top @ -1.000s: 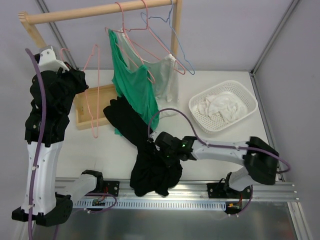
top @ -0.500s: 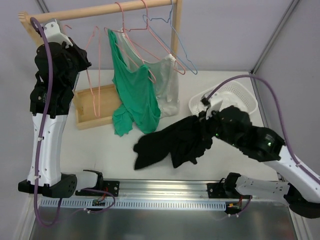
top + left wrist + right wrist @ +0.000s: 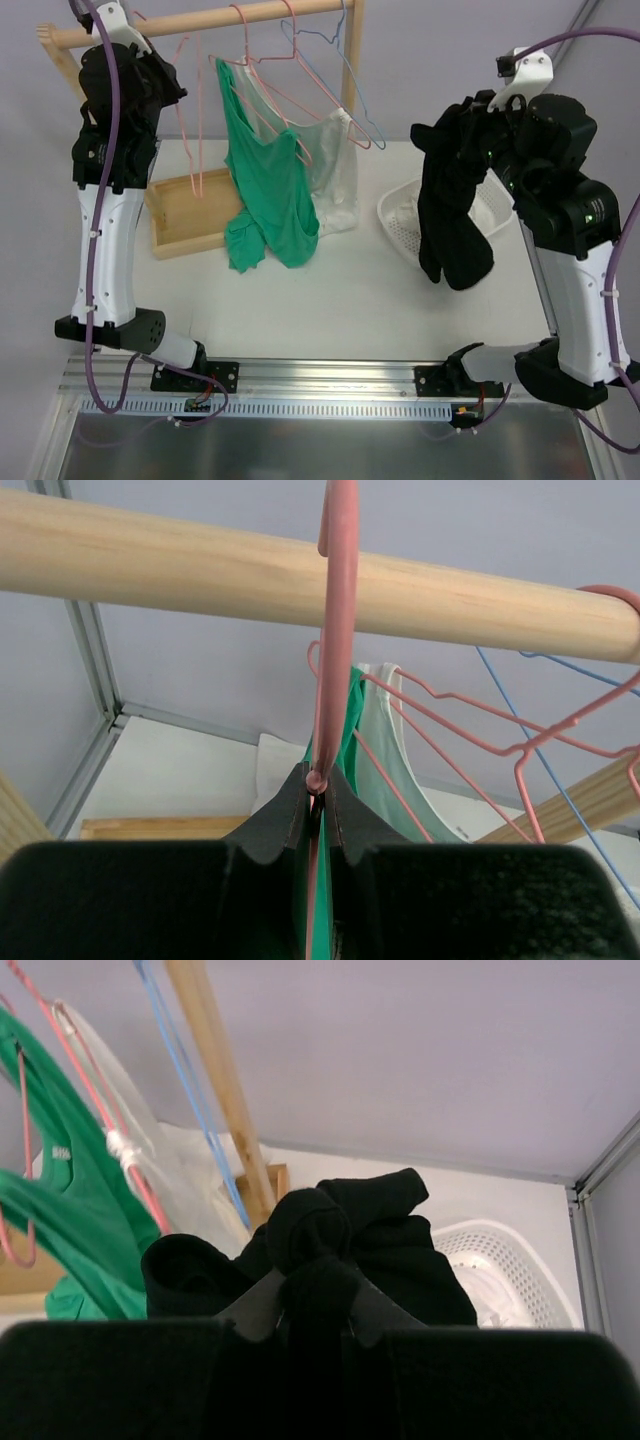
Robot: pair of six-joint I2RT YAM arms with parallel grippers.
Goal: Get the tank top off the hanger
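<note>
The black tank top [image 3: 450,215] hangs free from my right gripper [image 3: 462,118], which is raised high at the right, above the white basket [image 3: 398,228]. In the right wrist view the jaws [image 3: 315,1282] are shut on a bunched fold of the black fabric [image 3: 400,1245]. My left gripper [image 3: 176,97] is raised at the far left, just under the wooden rail [image 3: 200,25]. It is shut on the wire of an empty pink hanger [image 3: 192,150]. The left wrist view shows the jaws [image 3: 318,785] pinched on that pink wire [image 3: 336,630] below the rail [image 3: 200,575].
A green tank top [image 3: 270,190] and a white tank top [image 3: 338,170] hang on hangers from the rail, beside an empty blue hanger [image 3: 357,95]. A wooden tray [image 3: 180,228] lies at the left. The basket holds white clothes [image 3: 440,215].
My right arm has swung up and to the right, lifting the black tank top off the table to above the basket. My left arm has raised the pink hanger closer to the rail.
</note>
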